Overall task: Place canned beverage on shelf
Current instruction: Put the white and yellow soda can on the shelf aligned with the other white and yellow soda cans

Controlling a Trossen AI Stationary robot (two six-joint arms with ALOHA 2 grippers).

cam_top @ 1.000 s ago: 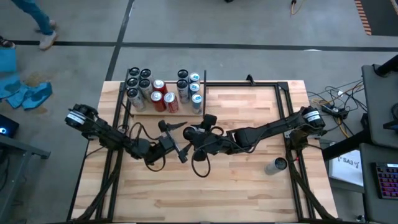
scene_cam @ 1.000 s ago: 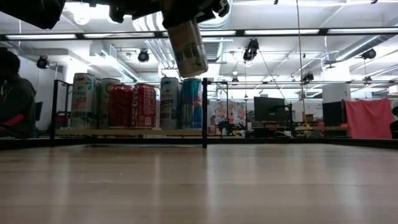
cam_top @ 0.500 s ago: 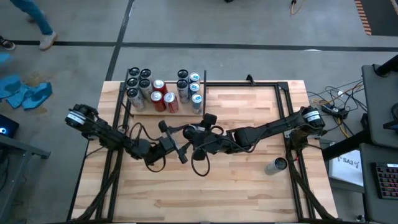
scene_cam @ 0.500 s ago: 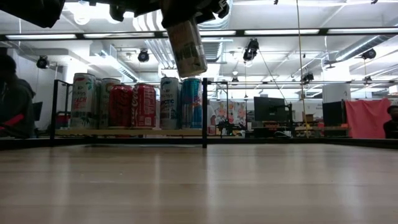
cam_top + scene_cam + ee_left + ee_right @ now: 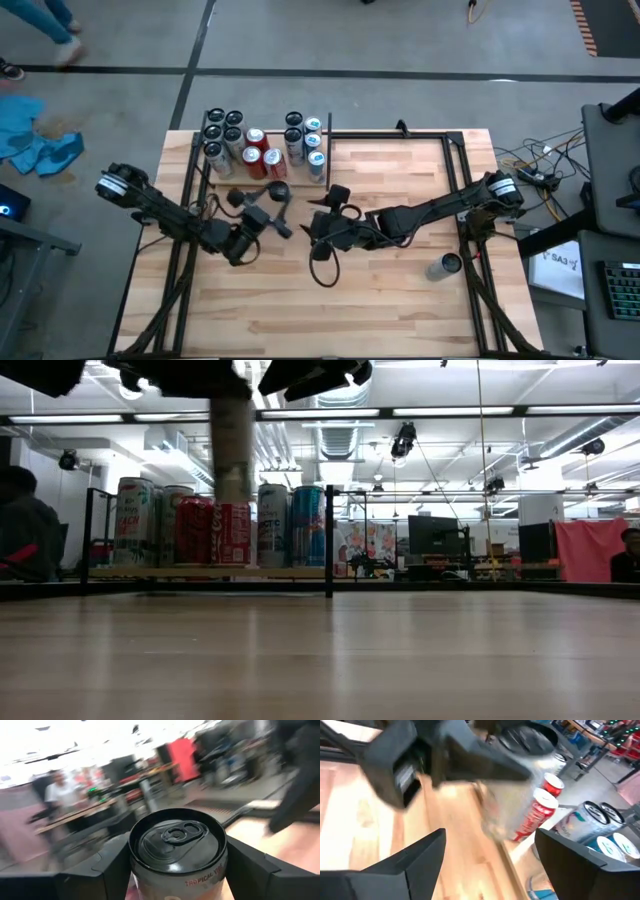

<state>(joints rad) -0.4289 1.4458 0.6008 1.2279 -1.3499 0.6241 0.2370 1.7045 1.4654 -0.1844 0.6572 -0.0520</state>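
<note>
The canned beverage (image 5: 232, 450) hangs upright well above the table, just in front of the shelf; its dark pull-tab lid (image 5: 177, 837) shows in the left wrist view. My left gripper (image 5: 268, 208) is shut on it. The shelf (image 5: 262, 180), a pale plywood panel with black upright rods, stands at the table's far left and bears several cans (image 5: 215, 525). My right gripper (image 5: 490, 870) is open with nothing between its fingers. It is a little to the can's right, near the table's middle (image 5: 315, 222). My left gripper pinches the can's side wall (image 5: 220, 870) just below the lid between its two fingers (image 5: 115, 865), one on each side. The fingers come in level from the table's left. The can stands upright in the hold, lifted clear of the table.
Red, white and blue cans fill much of the shelf panel. A black metal frame (image 5: 455, 160) runs along the table's far and right sides. A grey can (image 5: 443, 266) sits at the right edge. Bare wood (image 5: 330, 310) lies toward the near edge.
My left gripper has carried the can away from my right gripper toward the table's left and the shelf, turning as it went. The can, tilted before, now stands upright and is apart from my right gripper, which has stayed where it was.
</note>
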